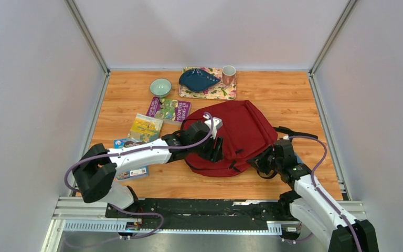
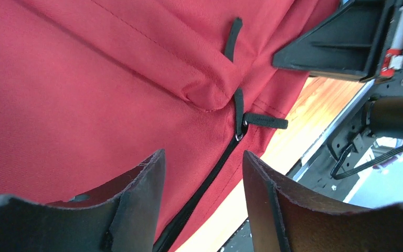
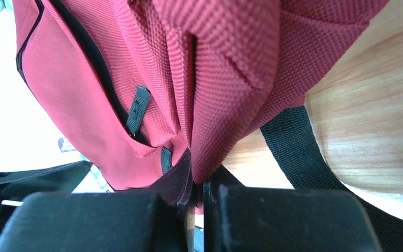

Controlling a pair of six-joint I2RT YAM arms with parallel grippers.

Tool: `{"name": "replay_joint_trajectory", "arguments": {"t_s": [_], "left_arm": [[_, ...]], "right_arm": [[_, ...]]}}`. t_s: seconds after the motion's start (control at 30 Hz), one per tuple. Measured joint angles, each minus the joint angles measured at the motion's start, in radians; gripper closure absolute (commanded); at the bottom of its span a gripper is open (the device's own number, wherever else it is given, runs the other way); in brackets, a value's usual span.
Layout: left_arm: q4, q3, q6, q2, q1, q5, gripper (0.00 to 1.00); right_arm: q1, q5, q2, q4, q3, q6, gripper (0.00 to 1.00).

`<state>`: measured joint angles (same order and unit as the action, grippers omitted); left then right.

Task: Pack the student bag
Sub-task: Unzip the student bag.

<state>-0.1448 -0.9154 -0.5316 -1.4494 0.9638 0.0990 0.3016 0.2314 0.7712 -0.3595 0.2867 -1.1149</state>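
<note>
bag (image 3: 225,79) edge pinched, left gripper (image 2: 203,160) seemingly clear

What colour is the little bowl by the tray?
Pale mint green; the bowl shows best in the top external view.

The top view looks down from behind over the whole desk (image 1: 294,94). The wrist views sit close against the student bag (image 1: 241,131), from its left and right; all three share it.
</note>
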Motion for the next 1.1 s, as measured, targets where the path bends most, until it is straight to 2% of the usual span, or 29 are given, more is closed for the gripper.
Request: {"name": "replay_joint_trajectory", "arguments": {"t_s": [0.5, 1.1], "left_arm": [[0.087, -0.017, -0.093, -0.163, 0.056, 0.127, 0.44], [0.167, -0.042, -0.185, -0.280, 0.056, 0.173, 0.49]], "right_arm": [[0.014, 0.003, -0.008, 0.000, 0.000, 0.000, 1.00], [0.067, -0.008, -0.008, 0.002, -0.003, 0.000, 1.00]]}}
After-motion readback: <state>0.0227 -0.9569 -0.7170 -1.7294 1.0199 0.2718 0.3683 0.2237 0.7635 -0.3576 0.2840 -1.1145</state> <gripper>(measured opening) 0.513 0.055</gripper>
